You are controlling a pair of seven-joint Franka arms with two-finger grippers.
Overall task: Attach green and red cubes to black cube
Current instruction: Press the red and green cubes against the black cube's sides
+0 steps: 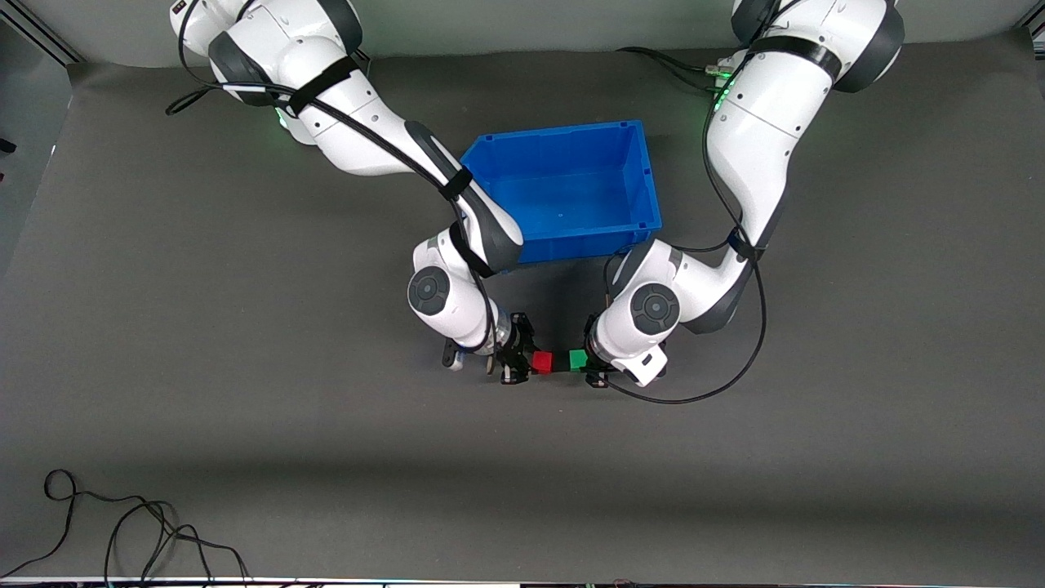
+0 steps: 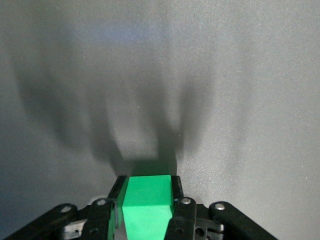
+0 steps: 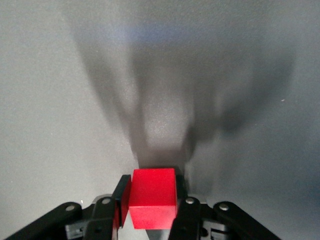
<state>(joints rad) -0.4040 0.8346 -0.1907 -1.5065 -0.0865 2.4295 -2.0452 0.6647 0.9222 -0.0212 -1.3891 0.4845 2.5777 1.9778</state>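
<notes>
We see the right gripper (image 1: 522,363) clamping the red cube (image 1: 542,363) and the left gripper (image 1: 594,363) clamping the green cube (image 1: 578,359), facing each other, with the black cube (image 1: 560,363) directly between them in one line.

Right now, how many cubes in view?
3. Red cube in the right tool, green cube in the left tool, black cube between them. All sit nearer the camera than the bin.

left gripper (image 1: 589,366): fingers clamped, low, facing right gripper (image 1: 522,362) | right gripper: fingers clamped, low
</notes>
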